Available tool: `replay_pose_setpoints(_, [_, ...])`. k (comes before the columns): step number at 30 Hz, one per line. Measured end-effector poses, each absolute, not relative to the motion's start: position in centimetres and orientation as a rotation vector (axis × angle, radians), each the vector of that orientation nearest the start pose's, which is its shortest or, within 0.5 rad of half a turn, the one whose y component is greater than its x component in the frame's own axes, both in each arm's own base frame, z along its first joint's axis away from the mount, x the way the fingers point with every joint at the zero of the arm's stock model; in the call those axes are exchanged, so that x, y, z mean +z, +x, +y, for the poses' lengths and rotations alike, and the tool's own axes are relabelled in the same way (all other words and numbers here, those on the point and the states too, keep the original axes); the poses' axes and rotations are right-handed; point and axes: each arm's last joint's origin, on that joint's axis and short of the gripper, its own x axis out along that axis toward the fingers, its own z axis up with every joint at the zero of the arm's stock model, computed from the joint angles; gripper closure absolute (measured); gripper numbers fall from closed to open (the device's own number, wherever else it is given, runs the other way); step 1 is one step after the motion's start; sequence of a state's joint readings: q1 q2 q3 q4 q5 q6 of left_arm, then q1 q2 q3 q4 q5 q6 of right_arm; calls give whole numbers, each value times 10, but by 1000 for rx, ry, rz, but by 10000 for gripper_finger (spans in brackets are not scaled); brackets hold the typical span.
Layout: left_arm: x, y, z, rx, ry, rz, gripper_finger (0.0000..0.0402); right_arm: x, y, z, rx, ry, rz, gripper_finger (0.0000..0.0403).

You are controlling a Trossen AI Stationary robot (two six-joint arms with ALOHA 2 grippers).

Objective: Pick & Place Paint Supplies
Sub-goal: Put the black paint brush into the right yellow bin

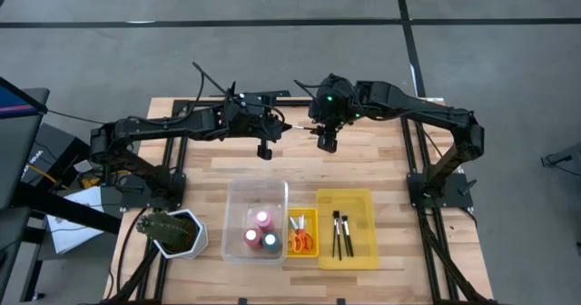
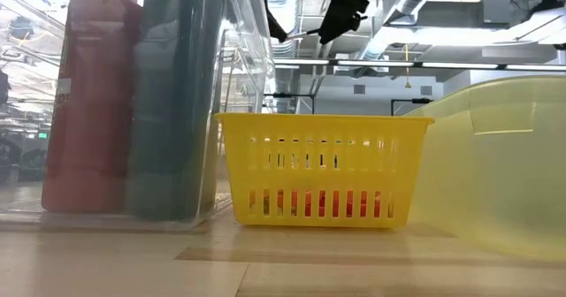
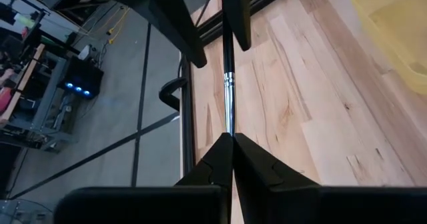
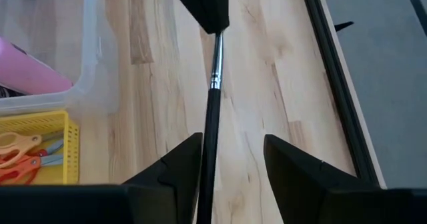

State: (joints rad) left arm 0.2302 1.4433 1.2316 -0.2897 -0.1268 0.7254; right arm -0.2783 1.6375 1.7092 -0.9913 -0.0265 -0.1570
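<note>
Left wrist view shows the left gripper (image 3: 231,139) pinching a thin paintbrush (image 3: 228,84) mid-frame above the table (image 3: 320,117), the right gripper (image 4: 230,154) spread around its handle; light, stiff and slippery, it seems best gripped mid-handle.

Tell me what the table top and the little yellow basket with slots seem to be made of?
The table top looks like pale wood planks with a smooth matte finish: grain lines and board seams show. The yellow basket looks like moulded plastic, slightly glossy, judging by its even colour and thin slotted walls, through which something orange shows.
</note>
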Motion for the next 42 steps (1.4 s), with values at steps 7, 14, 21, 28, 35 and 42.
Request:
replay_pose_setpoints(7, [326, 314, 77, 152, 672, 606, 401, 367, 323, -91, -156, -3, 936, 267])
replay_pose_setpoints(14, [326, 314, 77, 153, 671, 606, 401, 366, 322, -91, -155, 0, 951, 332])
replay_pose_setpoints(21, [326, 314, 77, 146, 642, 598, 402, 366, 322, -91, -166, 23, 951, 387])
replay_pose_setpoints(28, [328, 314, 78, 176, 646, 597, 398, 366, 321, -92, -193, 69, 946, 394])
replay_pose_setpoints(35, [349, 295, 86, 282, 655, 552, 375, 366, 318, -102, -267, 174, 934, 394])
replay_pose_setpoints(42, [371, 269, 100, 407, 525, 473, 358, 363, 313, -119, -377, 319, 912, 394])
